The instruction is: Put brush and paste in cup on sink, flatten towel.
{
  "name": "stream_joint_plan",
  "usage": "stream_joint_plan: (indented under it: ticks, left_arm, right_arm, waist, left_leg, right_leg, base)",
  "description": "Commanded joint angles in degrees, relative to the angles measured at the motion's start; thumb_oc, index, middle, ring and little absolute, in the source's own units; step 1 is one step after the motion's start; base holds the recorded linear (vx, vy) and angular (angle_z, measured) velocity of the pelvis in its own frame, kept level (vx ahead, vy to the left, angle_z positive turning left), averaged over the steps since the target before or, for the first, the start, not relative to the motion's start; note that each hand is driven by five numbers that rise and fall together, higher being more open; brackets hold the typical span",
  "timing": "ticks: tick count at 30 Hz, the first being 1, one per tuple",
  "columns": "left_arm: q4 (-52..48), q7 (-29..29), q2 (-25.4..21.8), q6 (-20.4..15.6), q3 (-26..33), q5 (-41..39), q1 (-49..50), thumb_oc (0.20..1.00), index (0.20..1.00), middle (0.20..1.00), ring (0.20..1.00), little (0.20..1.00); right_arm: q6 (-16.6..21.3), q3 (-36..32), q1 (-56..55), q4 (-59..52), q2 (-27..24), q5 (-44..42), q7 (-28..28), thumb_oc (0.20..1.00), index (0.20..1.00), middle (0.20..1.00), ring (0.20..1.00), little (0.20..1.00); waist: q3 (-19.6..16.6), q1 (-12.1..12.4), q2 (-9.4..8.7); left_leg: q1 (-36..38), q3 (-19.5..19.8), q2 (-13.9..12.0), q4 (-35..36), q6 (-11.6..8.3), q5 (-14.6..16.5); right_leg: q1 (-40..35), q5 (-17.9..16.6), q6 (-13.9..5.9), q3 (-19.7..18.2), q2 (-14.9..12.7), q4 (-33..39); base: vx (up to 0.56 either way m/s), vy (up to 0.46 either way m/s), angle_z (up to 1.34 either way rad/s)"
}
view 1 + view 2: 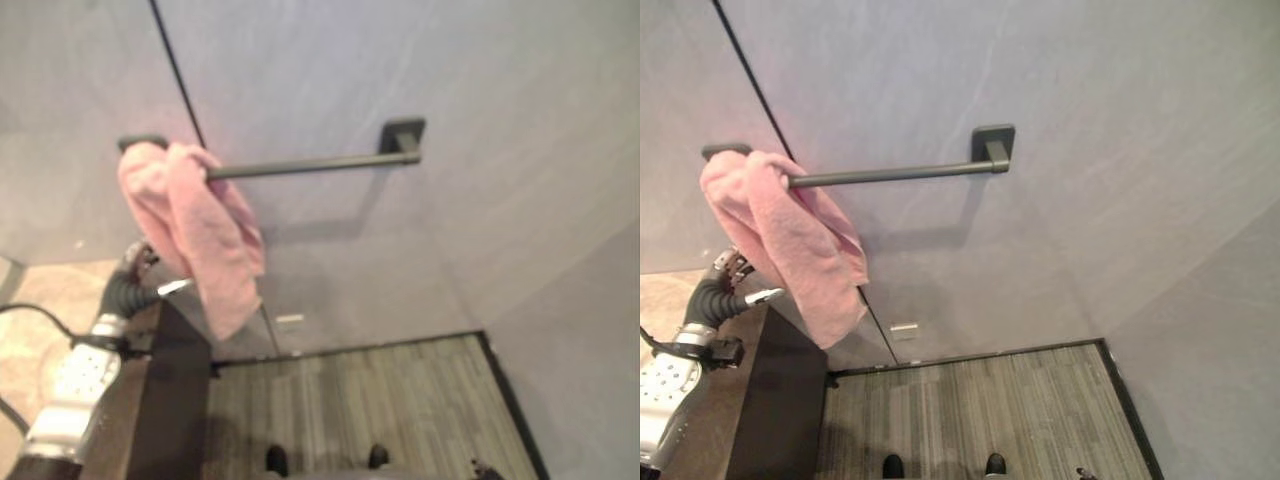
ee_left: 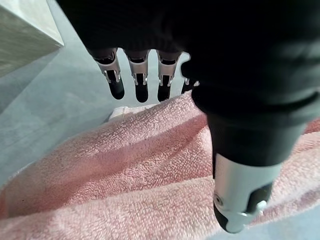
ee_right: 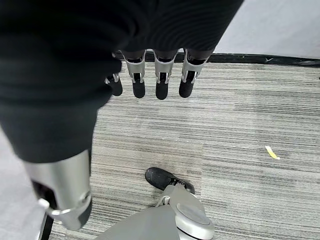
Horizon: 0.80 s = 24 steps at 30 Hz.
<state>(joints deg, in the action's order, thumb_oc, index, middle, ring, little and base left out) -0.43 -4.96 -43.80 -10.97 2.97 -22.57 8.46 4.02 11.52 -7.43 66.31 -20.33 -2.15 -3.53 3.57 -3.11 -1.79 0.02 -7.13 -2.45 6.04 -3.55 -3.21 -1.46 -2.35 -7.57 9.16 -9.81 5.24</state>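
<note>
A pink towel hangs bunched up over the left end of a dark towel bar on the grey wall. My left hand is raised at the towel's lower left edge, partly behind the cloth. In the left wrist view its fingers are straight and the towel lies close under the palm and thumb, with nothing gripped. My right hand hangs low over the striped floor, fingers relaxed and holding nothing.
The bar ends in a square wall bracket on the right. A dark cabinet side stands at the lower left below the towel. Striped carpet covers the floor, with a small yellow scrap on it.
</note>
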Motion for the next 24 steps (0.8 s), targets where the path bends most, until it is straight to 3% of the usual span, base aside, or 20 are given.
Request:
stream_joint_plan:
  ticks: [1,16,24]
  left_arm:
    - [-0.3,-1.9,-0.7,-3.9,3.4,0.5,-6.4,1.000,1.000,1.000,1.000,1.000]
    - [2.1,-2.7,-2.8,-4.6,8.3,-0.9,-4.6,1.000,1.000,1.000,1.000,1.000]
    - [3.5,-2.2,-4.1,-4.6,6.9,-2.3,-6.5,1.000,1.000,1.000,1.000,1.000]
  right_arm:
    - [0.7,1.9,2.5,1.8,-0.8,1.7,-1.1,1.000,1.000,1.000,1.000,1.000]
    - [1.1,1.7,2.1,1.2,-1.6,1.7,-0.6,1.000,1.000,1.000,1.000,1.000]
    - [1.2,2.2,2.1,0.4,-1.6,1.3,-0.5,1.000,1.000,1.000,1.000,1.000]
  waist:
    - [1.6,-0.2,-1.41]
    - [1.9,0.2,-1.99]
    - [2.0,0.0,-2.55]
  left_leg:
    - [2.5,-0.3,-1.1,-1.0,-0.88,3.9]
    - [2.0,-0.5,-1.6,-1.0,-1.09,3.7]
    - [1.3,-0.6,-1.8,-1.0,-1.15,3.4]
  right_leg:
    - [-0.1,-4.6,-3.76,-1.5,-3.5,-0.2]
    - [0.6,-4.7,-3.80,-1.8,-2.8,-0.2]
    - [1.4,-5.1,-3.82,-2.0,-2.5,-0.2]
  base:
    - [-0.01,-0.008,-0.06]
    - [0.00,0.000,-0.01]
    - [0.00,0.000,0.00]
